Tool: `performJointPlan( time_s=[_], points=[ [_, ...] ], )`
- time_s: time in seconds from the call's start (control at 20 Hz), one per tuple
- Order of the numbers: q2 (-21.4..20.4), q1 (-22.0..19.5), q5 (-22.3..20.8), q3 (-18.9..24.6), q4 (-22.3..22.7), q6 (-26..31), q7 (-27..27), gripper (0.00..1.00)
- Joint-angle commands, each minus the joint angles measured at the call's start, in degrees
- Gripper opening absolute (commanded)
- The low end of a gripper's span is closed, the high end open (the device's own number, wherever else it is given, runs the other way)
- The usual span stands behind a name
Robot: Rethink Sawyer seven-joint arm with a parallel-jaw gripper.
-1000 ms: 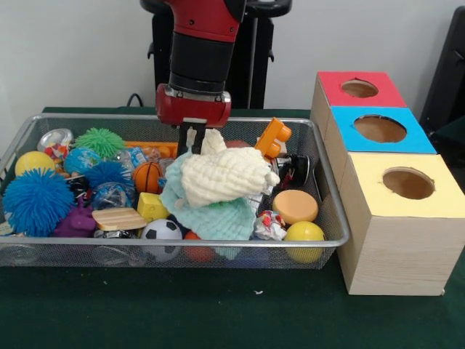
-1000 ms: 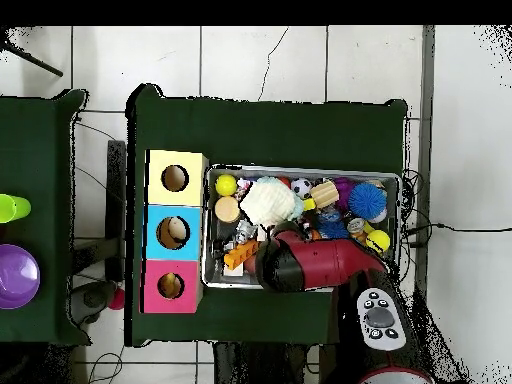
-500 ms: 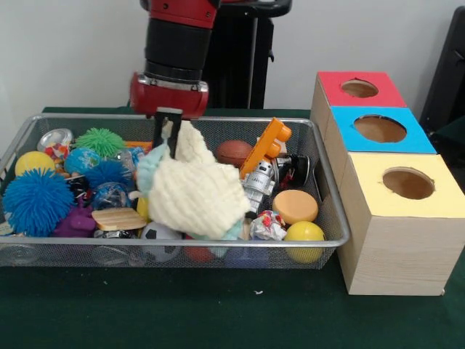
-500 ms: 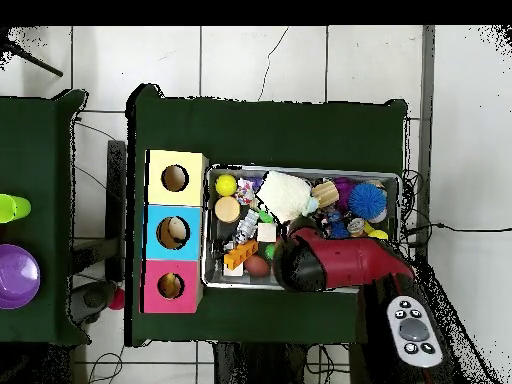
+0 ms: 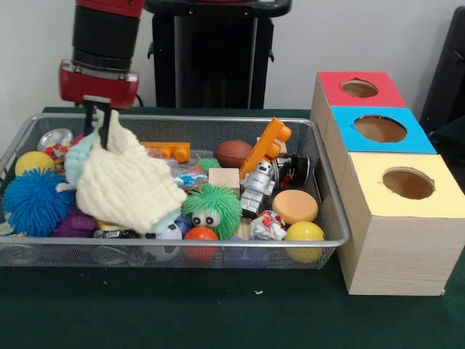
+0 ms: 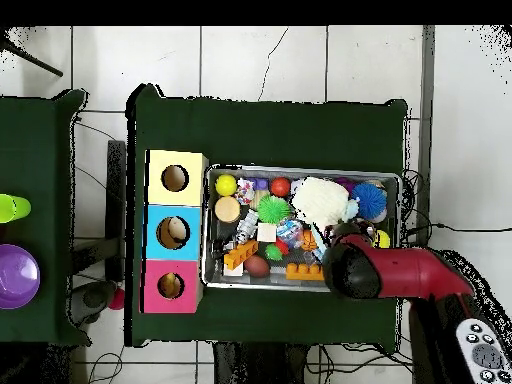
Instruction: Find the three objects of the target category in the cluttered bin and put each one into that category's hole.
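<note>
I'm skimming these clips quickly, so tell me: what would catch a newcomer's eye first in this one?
The red arm's gripper holds a cream cloth by a corner, so that it hangs over the left end of the wire bin in the front view. A fuzzy green ball with googly eyes sits in the middle of the toys. Three boxes stand in a row beside the bin: red, blue and yellow.

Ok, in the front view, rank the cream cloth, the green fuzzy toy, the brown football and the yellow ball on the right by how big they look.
1. Cream cloth, clearly largest.
2. Green fuzzy toy.
3. Yellow ball; it sits nearer the camera.
4. Brown football.
</note>
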Motion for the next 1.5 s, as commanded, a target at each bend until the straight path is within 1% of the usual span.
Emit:
performJointPlan(
  time_s=[0.05, 0.3, 0.35, 0.45, 0.6, 0.7, 0.85, 1.0, 1.15, 1.3, 1.5],
  points=[
    [-0.4, -7.6, -5.9, 11.4, 0.5, 9.0, -20.4, 0.0],
    [-0.2, -8.3, -5.0, 12.9, -0.6, 11.6, -17.2, 0.0],
    [-0.2, -9.1, -5.2, 13.4, -0.5, 12.0, -17.8, 0.0],
    [-0.3, -9.2, -5.4, 13.9, -0.9, 13.0, -17.8, 0.0],
    [0.2, -8.8, -5.6, 13.6, -1.2, 13.2, -15.7, 0.0],
    [0.6, -8.5, -5.0, 13.2, -1.4, 13.8, -13.9, 0.0],
    [1.0, -9.0, -2.6, 13.2, -0.9, 15.2, -10.8, 0.0],
    [2.4, -10.0, 1.8, 13.6, 0.1, 16.8, -6.3, 0.0],
    [3.6, -9.8, 3.9, 14.6, -0.2, 17.6, -5.2, 0.0],
    [4.0, -10.0, 7.2, 15.7, -0.3, 18.8, -4.0, 0.0],
    [4.7, -9.6, 9.9, 15.7, 0.5, 18.6, -2.0, 0.0]
  ],
)
